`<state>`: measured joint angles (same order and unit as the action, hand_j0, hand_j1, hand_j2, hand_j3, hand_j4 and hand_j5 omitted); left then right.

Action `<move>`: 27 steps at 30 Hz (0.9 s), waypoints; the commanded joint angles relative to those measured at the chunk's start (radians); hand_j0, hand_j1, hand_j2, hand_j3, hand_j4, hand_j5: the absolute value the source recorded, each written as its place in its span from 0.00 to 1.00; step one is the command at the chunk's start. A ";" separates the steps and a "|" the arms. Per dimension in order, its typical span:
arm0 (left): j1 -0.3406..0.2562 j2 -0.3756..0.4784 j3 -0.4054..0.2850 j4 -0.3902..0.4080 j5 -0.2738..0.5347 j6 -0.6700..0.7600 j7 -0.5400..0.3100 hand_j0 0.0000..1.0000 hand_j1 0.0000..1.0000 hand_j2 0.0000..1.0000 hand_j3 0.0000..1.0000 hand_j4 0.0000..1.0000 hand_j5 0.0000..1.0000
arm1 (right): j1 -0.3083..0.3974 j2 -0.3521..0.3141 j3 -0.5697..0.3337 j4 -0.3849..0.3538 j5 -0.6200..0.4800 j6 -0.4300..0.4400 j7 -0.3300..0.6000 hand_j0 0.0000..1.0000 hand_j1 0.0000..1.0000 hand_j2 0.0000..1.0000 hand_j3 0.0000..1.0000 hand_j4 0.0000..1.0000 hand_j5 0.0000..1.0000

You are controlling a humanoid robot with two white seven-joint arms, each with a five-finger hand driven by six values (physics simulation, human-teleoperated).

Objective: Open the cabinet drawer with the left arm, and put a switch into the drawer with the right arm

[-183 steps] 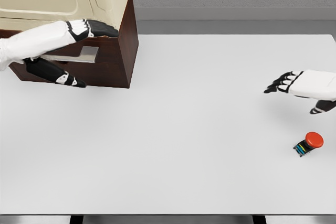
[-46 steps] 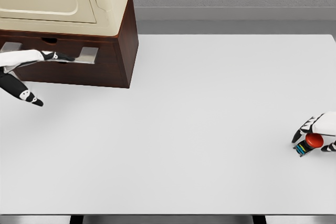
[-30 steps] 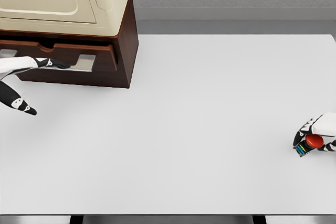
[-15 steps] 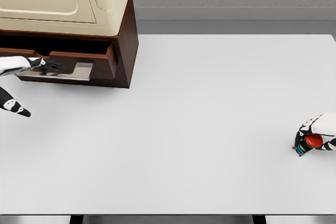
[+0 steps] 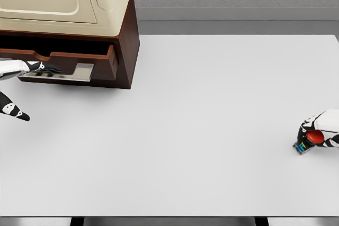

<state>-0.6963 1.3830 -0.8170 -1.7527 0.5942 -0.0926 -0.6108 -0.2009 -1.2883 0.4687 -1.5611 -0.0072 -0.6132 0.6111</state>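
White tabletop [image 5: 212,120] fills the head view, our only one. At its upper left stands the cabinet [image 5: 114,3], cream above and dark brown below, with its drawer [image 5: 69,62] part-way out and a dark gap showing above the drawer front. Our left hand [image 5: 29,68] comes in at the left edge, fingers hooked on the metal handle [image 5: 63,72] and thumb standing well apart from it. The switch [image 5: 310,140], with its red button and striped base, sits near the table's right edge, far across from the drawer. Our right hand [image 5: 320,130] is curled around it, fingers pinching the red cap from above and beside; whether it has left the table we cannot tell. The coming carry must run leftward and away from us, across nearly the whole table, and we judge the drawer wants more opening first.
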 commanded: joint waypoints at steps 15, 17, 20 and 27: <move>0.021 0.040 -0.001 -0.010 0.064 0.039 0.000 1.00 1.00 1.00 1.00 1.00 1.00 | -0.028 0.047 -0.013 0.021 -0.007 0.002 0.000 0.53 0.53 0.53 0.53 0.53 0.53; 0.021 0.040 -0.001 -0.010 0.068 0.039 0.000 1.00 1.00 1.00 1.00 1.00 1.00 | -0.037 0.049 -0.013 0.021 -0.007 0.002 0.000 0.53 0.53 0.53 0.53 0.53 0.53; 0.021 0.045 -0.001 -0.010 0.078 0.039 0.000 1.00 1.00 1.00 1.00 1.00 1.00 | -0.051 0.055 -0.013 0.021 -0.007 0.002 0.000 0.53 0.53 0.53 0.53 0.53 0.53; 0.021 0.053 -0.001 -0.010 0.139 0.062 0.000 1.00 1.00 1.00 1.00 1.00 1.00 | -0.069 0.086 -0.012 0.021 -0.005 0.002 0.000 0.51 0.51 0.51 0.51 0.51 0.51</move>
<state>-0.6749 1.4327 -0.8196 -1.7619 0.7027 -0.0375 -0.6110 -0.2715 -1.2079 0.4570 -1.5398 -0.0062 -0.6132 0.6111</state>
